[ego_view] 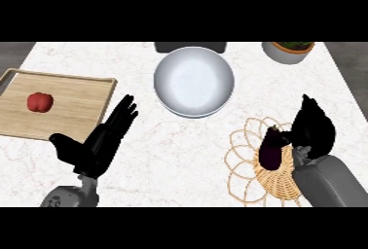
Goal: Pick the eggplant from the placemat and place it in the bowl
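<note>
right robot hand (313, 127) touching eggplant (271, 148), on placemat (253, 165)

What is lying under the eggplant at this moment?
The eggplant lies on the woven placemat, with the right hand curled at its side. The placemat's right part is covered by that hand and forearm, so it cannot be seen.

Eggplant (270, 151): dark purple, nearly black. Placemat (260, 163): tan woven wicker, open looped border. Bowl (194, 81): plain white. Tabletop (179, 160): white marble, faint veining. Tray (68, 104): light wood grain. Pepper (40, 102): red. Pot (286, 54): grey, green plant. Left robot hand (101, 141) and right robot hand (313, 127): black; forearms grey.
</note>
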Robot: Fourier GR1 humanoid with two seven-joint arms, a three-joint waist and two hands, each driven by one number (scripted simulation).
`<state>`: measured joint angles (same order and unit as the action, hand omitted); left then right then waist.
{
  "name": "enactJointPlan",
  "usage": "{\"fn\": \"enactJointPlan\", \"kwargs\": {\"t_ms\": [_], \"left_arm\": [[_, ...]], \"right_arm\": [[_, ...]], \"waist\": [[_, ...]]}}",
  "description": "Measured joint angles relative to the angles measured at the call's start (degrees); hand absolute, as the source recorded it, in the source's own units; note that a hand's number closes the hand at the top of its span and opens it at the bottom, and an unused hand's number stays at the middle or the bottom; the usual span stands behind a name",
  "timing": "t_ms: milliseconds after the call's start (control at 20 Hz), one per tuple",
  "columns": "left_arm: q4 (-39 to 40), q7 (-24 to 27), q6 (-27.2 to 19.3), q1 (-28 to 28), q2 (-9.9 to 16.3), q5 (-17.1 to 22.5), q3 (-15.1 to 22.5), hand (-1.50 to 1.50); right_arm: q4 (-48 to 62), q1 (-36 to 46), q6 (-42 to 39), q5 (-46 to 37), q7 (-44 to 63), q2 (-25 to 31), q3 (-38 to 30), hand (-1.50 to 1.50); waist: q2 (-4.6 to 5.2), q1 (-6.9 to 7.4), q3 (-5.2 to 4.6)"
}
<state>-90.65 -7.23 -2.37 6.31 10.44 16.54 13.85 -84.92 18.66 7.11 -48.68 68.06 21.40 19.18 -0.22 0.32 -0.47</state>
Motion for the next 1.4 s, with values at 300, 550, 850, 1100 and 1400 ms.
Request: {"fn": "enactJointPlan", "kwargs": {"t_ms": [300,550,850,1100,1400], "left_arm": [[0.6,-0.2,0.3,0.9,-0.4,0.3,-0.2,0.0],[0.9,-0.3,0.6,1.1,-0.3,0.3,-0.5,0.0],[1.7,0.3,0.8,0.7,-0.6,-0.1,-0.5,0.0],[1.1,0.1,0.4,0.5,-1.0,-0.2,-0.6,0.0],[2.0,-0.1,1.0,1.6,-1.1,0.1,-1.6,0.0]], "right_arm": [[5.0,4.7,-6.1,0.7,2.9,-6.6,-4.7,-1.5],[10.7,6.8,-9.5,-1.3,3.2,-10.8,-9.9,-1.5],[15.2,8.2,-13.2,-3.4,3.5,-14.3,-16.2,-1.5],[17.0,8.8,-15.4,-5.6,3.5,-16.9,-20.5,-1.5],[17.5,9.1,-17.4,-8.9,3.3,-19.8,-22.5,-1.5]], "waist": [[0.13,0.21,0.17],[0.1,-0.01,0.22],[0.01,-0.55,0.26],[-0.04,-0.59,0.32],[0.03,-0.57,0.37]]}}
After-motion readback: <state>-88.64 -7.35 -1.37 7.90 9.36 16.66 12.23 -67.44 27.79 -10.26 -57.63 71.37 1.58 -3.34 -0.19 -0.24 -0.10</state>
